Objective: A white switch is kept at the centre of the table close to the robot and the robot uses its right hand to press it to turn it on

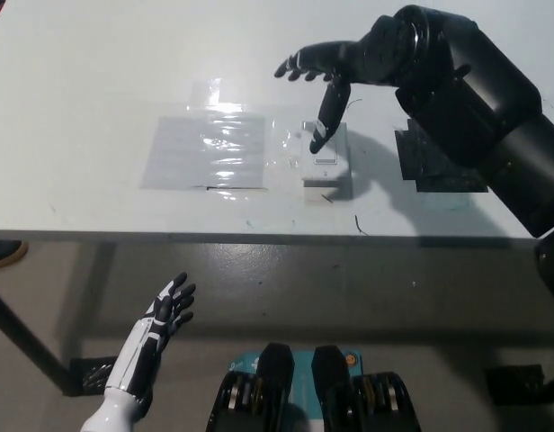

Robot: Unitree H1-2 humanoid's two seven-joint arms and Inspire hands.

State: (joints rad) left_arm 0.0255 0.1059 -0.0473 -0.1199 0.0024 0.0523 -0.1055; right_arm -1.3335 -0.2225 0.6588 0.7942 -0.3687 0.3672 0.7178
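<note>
Right hand, fingers spread and holding nothing, points one finger toward the switch at table centre, not yet touching; an off-centre press could slide it instead of toggling; left hand idles open in front of the table.

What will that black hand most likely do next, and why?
Probably move on down and toward the near edge. The right hand is open above the table, one finger angled down with its tip above the white switch. It does not touch yet. The left hand is raised in front of the table edge.
</note>
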